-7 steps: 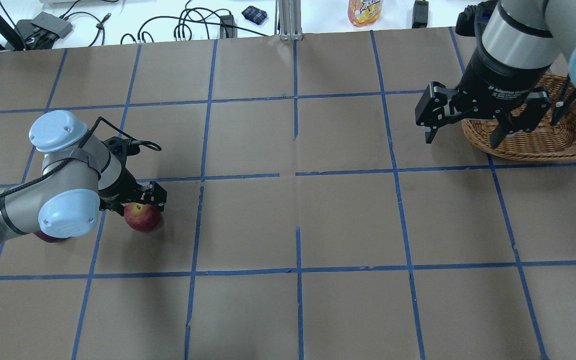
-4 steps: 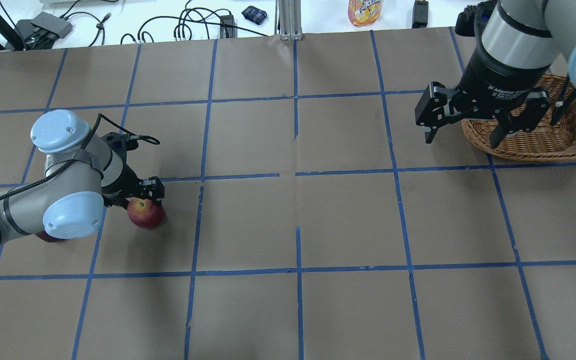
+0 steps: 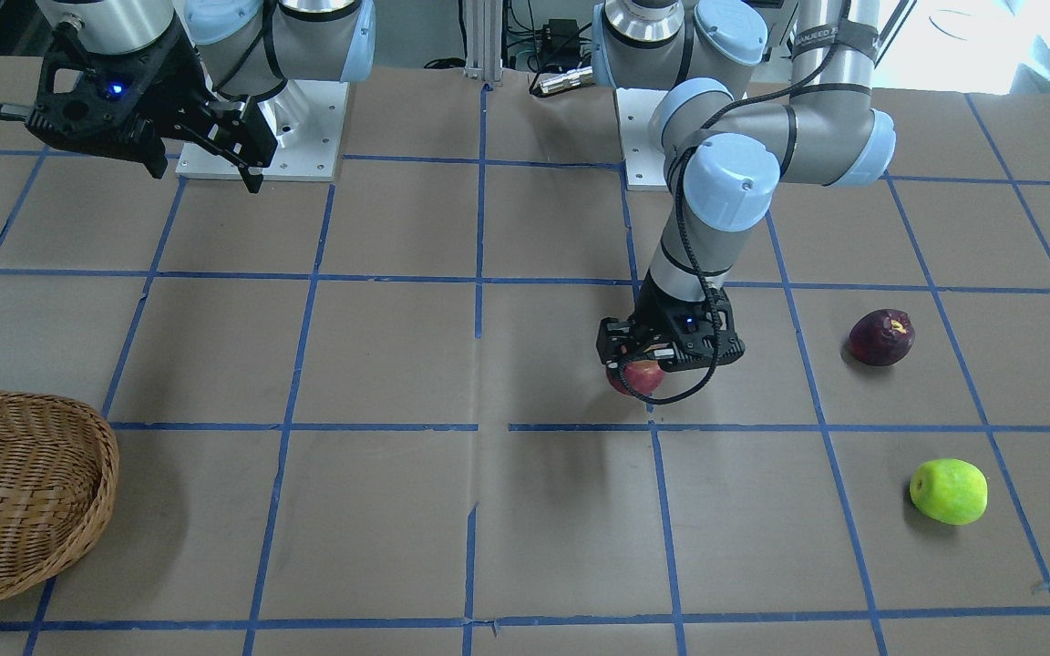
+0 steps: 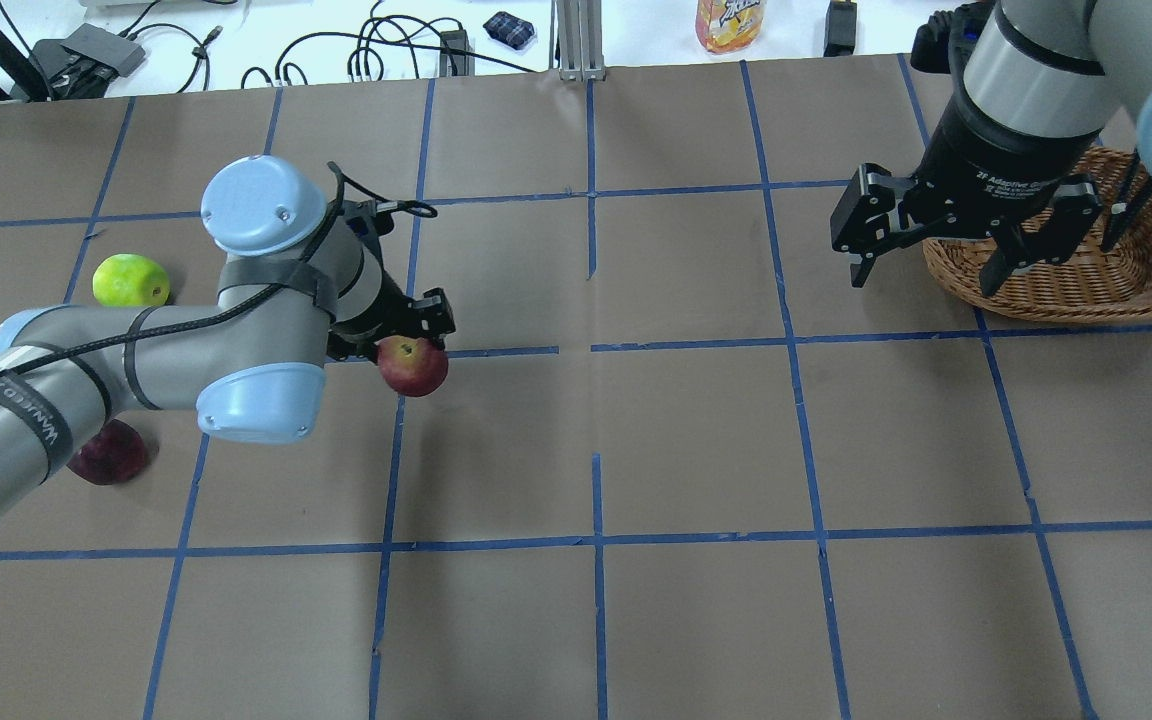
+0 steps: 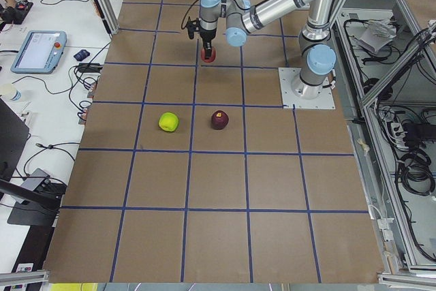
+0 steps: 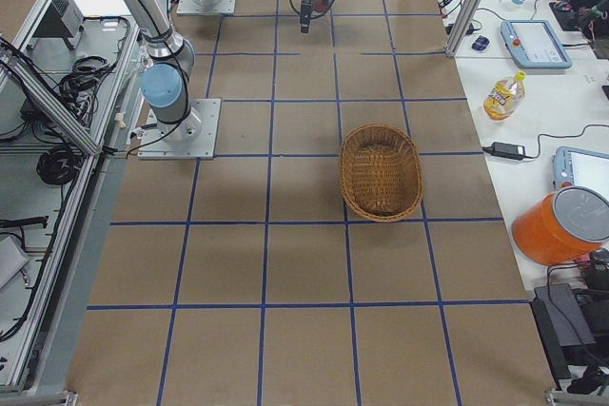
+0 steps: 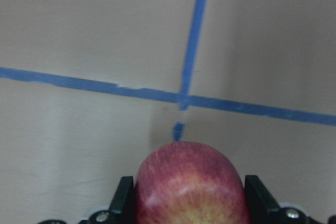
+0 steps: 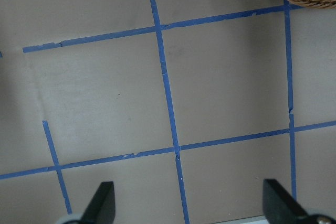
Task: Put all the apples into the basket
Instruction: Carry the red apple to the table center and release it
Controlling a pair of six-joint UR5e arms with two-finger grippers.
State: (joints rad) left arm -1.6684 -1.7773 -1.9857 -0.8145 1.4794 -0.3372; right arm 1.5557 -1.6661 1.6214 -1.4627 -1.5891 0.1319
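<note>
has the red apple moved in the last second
Yes. The red apple, in the left gripper, moved rightward in the overhead view up to the tape crossing.

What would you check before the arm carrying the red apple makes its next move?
1. Grip on the red apple: ok. The left hand is shut on it, with a finger on each side in the wrist view.
2. Apple off the table: ok. It appears lifted.
3. Room in the basket: ok. Nothing lies in it.
4. Right hand clear of the basket: ok. It hangs open and overlaps the basket's edge in the overhead view, but it is well above it.
5. Other apples out of the path: ok. The green apple and the dark apple lie on the side away from the basket.
</note>
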